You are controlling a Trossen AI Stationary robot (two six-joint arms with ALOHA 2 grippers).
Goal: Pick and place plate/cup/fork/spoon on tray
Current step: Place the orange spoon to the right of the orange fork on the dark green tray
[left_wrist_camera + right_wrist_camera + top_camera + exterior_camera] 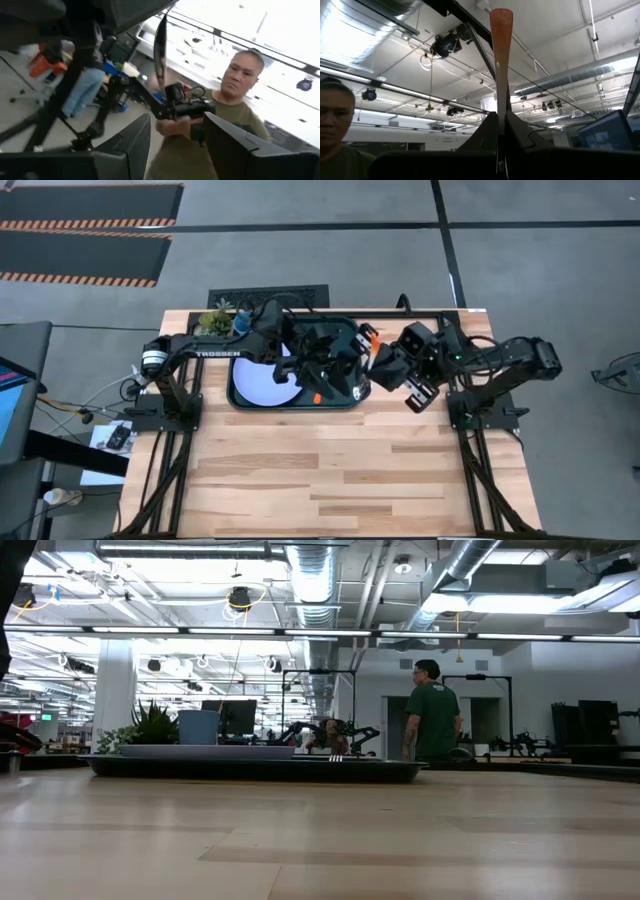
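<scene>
The dark green tray (pixel 240 402) lies at the table's far middle, and the pale plate (pixel 268 380) lies flat in it. The blue cup (pixel 241 325) stands at the tray's far left corner; on or beside the tray, I cannot tell. Fork tines (pixel 335 756) and an orange handle (pixel 313 395) show on the tray's near right part. My left gripper (pixel 335 370) hangs open and empty over the tray's right half. My right gripper (pixel 374 350), above the tray's right end, is shut on an orange-handled spoon (pixel 500 60); its bowl shows. My right gripper pinches the spoon's orange handle (pixel 501 112) between its two fingers (pixel 487 132). The handle runs along the fingers, and its free end (pixel 500 20) sticks out past their tips, tilted up toward the ceiling. The spoon is clear of the tray; the part behind the fingers shows.
A small potted plant (pixel 215 320) stands at the table's far left corner beside the cup. The two arms' bases stand at the table's left and right edges. Bare wood (pixel 330 480) fills the table's near half. A person (pixel 432 720) stands in the room behind.
</scene>
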